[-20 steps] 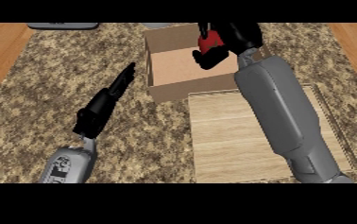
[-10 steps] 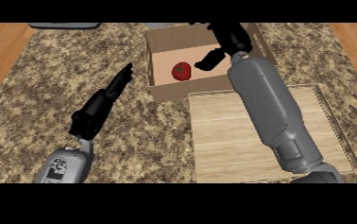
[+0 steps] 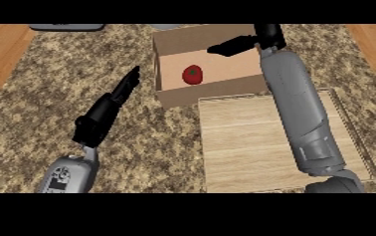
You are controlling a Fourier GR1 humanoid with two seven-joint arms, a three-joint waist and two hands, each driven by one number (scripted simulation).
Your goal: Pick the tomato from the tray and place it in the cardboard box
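The red tomato [image 3: 192,74] lies on the floor of the open cardboard box [image 3: 171,96], left of its middle. My right hand [image 3: 242,44] hangs above the box's far right side, fingers stretched out to the left and holding nothing. Its grey forearm runs back across the wooden tray [image 3: 249,145], which sits just in front of the box. My left hand [image 3: 110,108] stays open to the left of the box, fingers straight and pointing toward the box's left wall.
The counter top [image 3: 51,90] is a speckled brown stone. A grey object [image 3: 66,27] shows at the far left edge. Wooden strips [image 3: 13,46] border the counter on both sides.
My right hand let go of the tomato, which now lies in the box. The hand then opened and rose toward the box's far right. The left hand barely moved.
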